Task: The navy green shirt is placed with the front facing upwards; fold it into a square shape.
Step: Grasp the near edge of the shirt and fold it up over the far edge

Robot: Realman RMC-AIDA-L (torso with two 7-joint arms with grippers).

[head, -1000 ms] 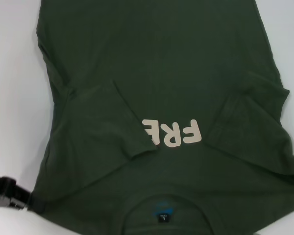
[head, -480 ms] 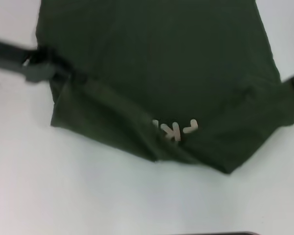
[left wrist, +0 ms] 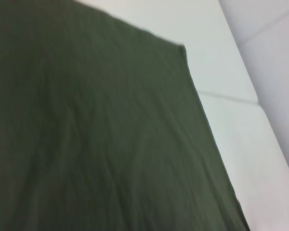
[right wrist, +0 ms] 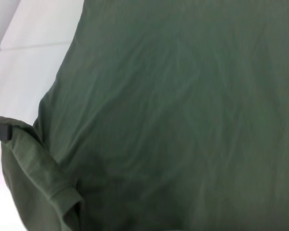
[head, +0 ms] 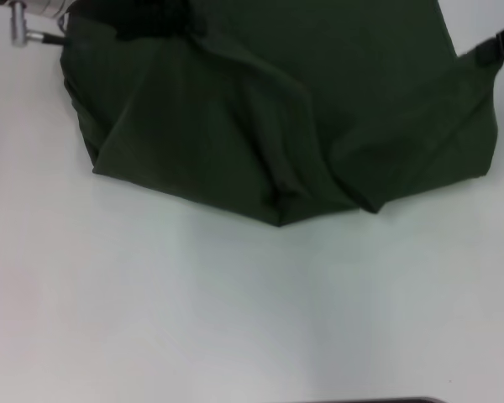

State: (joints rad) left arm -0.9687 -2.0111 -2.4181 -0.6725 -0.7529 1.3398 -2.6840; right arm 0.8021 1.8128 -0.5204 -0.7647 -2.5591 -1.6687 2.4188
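Left gripper (head: 118,21) up at the far left corner of the head view, apparently clenched on a bunch of cloth, with metal wrist hardware beside it. Right gripper (head: 497,46) at the far right edge, touching the cloth's corner; clenched shut. Large dark olive-green cotton shirt (head: 286,109) partly lifted off the white desk (head: 235,311), doubled away from the robot, lettering hidden, near folded edge sagging to a blunt point, long axis running left to right.
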